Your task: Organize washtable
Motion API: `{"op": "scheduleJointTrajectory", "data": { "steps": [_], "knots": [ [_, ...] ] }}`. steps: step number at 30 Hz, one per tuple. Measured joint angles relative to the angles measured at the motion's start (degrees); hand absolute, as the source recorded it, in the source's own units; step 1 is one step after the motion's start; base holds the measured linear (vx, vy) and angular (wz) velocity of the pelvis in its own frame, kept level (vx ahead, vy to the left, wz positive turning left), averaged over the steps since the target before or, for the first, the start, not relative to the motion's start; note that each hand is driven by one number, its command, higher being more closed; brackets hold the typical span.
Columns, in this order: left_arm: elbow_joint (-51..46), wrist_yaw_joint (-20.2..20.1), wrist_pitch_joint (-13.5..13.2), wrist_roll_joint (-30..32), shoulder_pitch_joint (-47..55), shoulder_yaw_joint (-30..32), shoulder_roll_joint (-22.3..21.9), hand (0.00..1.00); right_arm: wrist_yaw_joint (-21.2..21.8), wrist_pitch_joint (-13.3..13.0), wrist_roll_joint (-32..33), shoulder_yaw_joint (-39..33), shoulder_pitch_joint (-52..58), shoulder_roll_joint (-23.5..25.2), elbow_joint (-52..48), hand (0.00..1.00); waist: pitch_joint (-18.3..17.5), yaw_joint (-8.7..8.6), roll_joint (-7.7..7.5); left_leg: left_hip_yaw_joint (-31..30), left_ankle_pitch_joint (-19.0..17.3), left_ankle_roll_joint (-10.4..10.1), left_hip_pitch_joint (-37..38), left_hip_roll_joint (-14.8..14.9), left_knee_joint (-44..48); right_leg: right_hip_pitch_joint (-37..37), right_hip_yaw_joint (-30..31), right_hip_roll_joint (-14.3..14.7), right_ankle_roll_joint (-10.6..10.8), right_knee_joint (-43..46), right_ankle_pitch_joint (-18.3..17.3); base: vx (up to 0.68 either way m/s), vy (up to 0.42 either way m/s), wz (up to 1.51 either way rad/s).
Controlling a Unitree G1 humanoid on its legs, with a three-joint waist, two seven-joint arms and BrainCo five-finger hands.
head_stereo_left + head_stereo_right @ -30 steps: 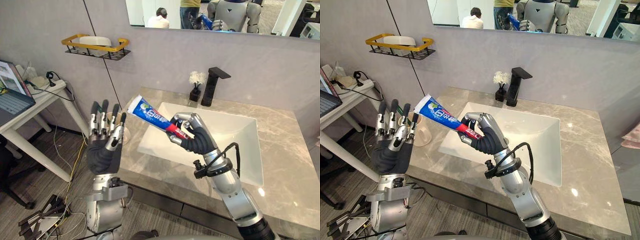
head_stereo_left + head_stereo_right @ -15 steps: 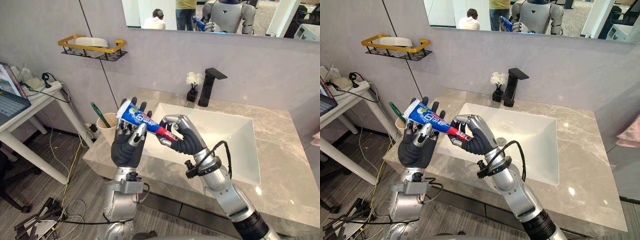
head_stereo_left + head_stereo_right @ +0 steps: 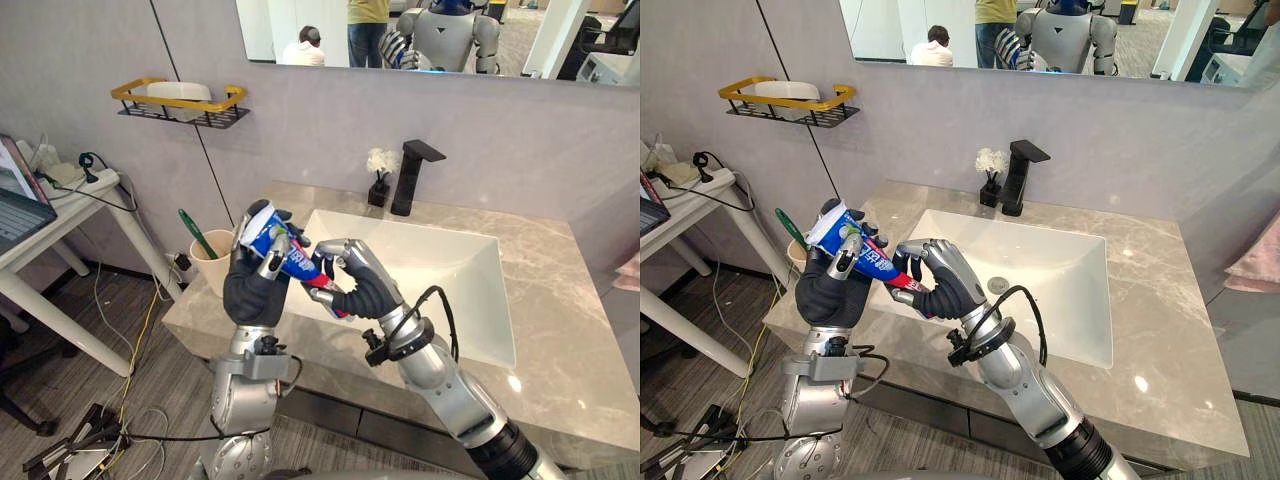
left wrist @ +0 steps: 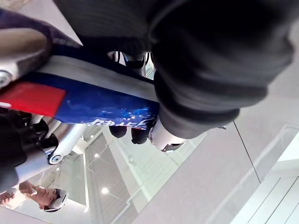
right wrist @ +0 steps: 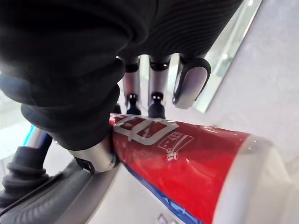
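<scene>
both hands on the tube [image 3: 285, 252], held in the air over the front-left edge of the tabletop [image 3: 560, 330], about 9 o'clock of the sink [image 3: 440, 270]. tube runs from its blue end at 10 o'clock to its red end at 4 o'clock.

left hand [image 3: 252, 292]: fingers [image 3: 272, 262] curled round the blue end. right hand [image 3: 362, 290]: fingers [image 3: 335, 250] and thumb pinch the red end. looks like a mid-air handover, right to left is my guess.

risks:
- if one hand lets go before the other's grip is firm, the tube drops into the sink or off the front edge to the floor. the left grip sits near the flat end, so the tube may pivot.
- two hands squeezing a soft tube could push paste out. the cap end is hidden in the right hand, so i can't tell if it's closed.
- cup [image 3: 213, 272] with green toothbrush [image 3: 196, 233] stands at 9 o'clock of the left hand, close by. a wide swing could tip it.

label: blue body, red end, white print and a green-white emblem. i can't make out the writing.
</scene>
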Motion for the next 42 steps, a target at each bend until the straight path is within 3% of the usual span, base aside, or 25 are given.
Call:
{"op": "scheduleJointTrajectory", "data": {
  "steps": [2,3,12,15,17,23,27,30,35,42],
  "knots": [
    [0.0,0.6,0.0,0.0,0.0,-0.3,0.2,1.00,0.0,0.0,0.0,0.2,0.0,-0.1,0.0,1.00,-0.1,0.00,-0.08,0.0,0.0,0.0,0.0,0.0,0.0,0.0,0.0,0.0,0.0,0.0,0.0,0.00,0.000,0.00],
    [0.0,0.9,0.0,0.0,0.0,-0.4,0.3,1.00,0.0,0.0,0.0,0.2,0.0,-0.1,0.0,0.00,-0.2,0.00,-0.14,0.0,0.0,0.0,0.0,0.0,0.0,0.0,0.0,0.0,0.0,0.0,0.0,0.00,0.000,0.00],
    [0.0,1.1,-0.1,0.5,-0.1,-0.6,0.4,1.00,-1.1,0.1,0.0,-0.8,-0.5,0.5,0.0,0.00,-0.3,-0.77,-0.28,0.3,0.0,0.0,0.1,0.1,0.0,-0.1,0.3,0.0,0.0,0.0,0.1,0.00,0.000,0.00],
    [0.0,2.1,0.7,0.7,-3.1,-0.6,0.3,1.00,-1.2,-0.2,0.1,-4.2,-0.4,2.1,-0.1,0.00,-0.3,-1.26,-0.27,0.8,0.0,0.0,0.6,0.2,-0.2,0.0,0.8,0.0,-0.1,0.1,0.1,0.00,0.002,-0.11],
    [0.0,2.2,1.5,2.9,-6.4,-0.7,-0.6,1.00,-1.2,-1.3,2.5,-11.9,0.3,4.3,-1.4,0.00,-0.3,-1.34,-0.25,1.7,0.2,0.2,1.7,0.3,-1.1,0.0,1.9,-0.1,-0.1,0.4,0.1,-0.01,0.015,-0.21],
    [1.3,2.2,2.8,5.2,-9.6,0.7,-2.2,1.00,-1.3,-2.1,9.8,-25.2,2.2,7.5,-3.0,0.00,-0.2,-2.94,-0.20,1.9,0.2,0.2,2.0,0.3,-1.2,0.1,2.1,-0.2,-0.1,0.5,0.1,0.00,0.005,-0.02],
    [1.4,3.5,1.9,5.8,-9.5,8.0,-2.7,1.00,-8.3,0.1,18.4,-44.8,3.8,9.8,-2.9,0.00,0.0,-3.15,0.16,2.5,0.2,0.2,2.5,0.3,-1.6,0.2,2.5,-0.2,-0.1,0.5,0.1,0.00,0.004,-0.06],
    [1.3,4.7,1.0,7.9,-9.5,10.9,-2.4,1.00,-10.1,0.1,22.6,-49.6,6.1,9.9,-2.9,0.00,0.2,-4.19,0.47,2.8,0.2,0.2,3.0,0.4,-1.9,0.2,2.9,-0.2,-0.1,0.4,0.1,0.00,0.006,-0.09],
    [1.2,5.8,1.3,14.0,-10.9,11.3,-2.5,1.00,-12.5,1.5,22.3,-57.8,9.7,9.8,-2.7,0.00,0.3,-4.69,0.36,3.2,0.1,0.2,3.1,0.5,-2.0,0.2,3.2,-0.1,0.0,0.1,0.2,0.00,0.001,-0.04],
    [1.6,6.8,1.3,16.1,-12.7,12.9,-2.3,1.00,-17.0,5.0,20.3,-68.6,11.9,9.9,3.6,0.00,0.4,-6.22,0.22,3.3,0.1,0.2,3.1,0.6,-2.0,0.2,3.3,-0.1,0.0,0.1,0.2,0.00,0.000,0.00]
  ]
}}
